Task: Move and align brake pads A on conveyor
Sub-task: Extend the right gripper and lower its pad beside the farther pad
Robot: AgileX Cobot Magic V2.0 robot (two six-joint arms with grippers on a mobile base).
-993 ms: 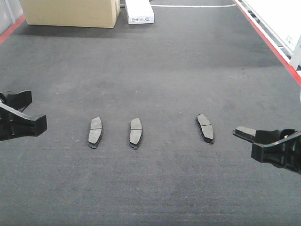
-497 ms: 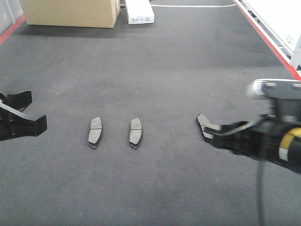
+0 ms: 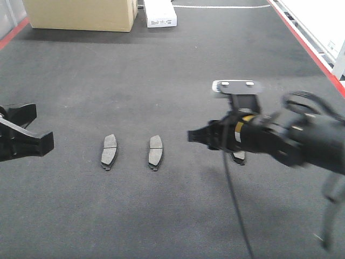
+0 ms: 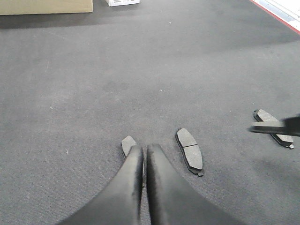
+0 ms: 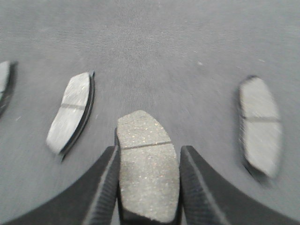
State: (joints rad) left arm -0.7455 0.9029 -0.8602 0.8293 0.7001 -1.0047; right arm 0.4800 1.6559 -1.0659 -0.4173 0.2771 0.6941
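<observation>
Three brake pads A lie in a row on the dark grey conveyor (image 3: 172,81): one on the left (image 3: 109,151), one in the middle (image 3: 155,151), and one on the right (image 3: 239,157) partly hidden behind my right arm. My right gripper (image 3: 195,135) is shut on a fourth pad (image 5: 147,164) and holds it above the belt, between the middle and right pads. My left gripper (image 3: 29,135) is shut and empty at the left edge. In the left wrist view its tips (image 4: 143,150) partly cover the left pad (image 4: 127,144).
A cardboard box (image 3: 81,13) and a small white box (image 3: 160,13) stand at the far end of the belt. Red side edges run along the right (image 3: 310,48) and the far left (image 3: 13,32).
My right arm has swept from the right edge towards the left with the pad in its grip, and now covers part of the right pad. The left arm has not moved.
</observation>
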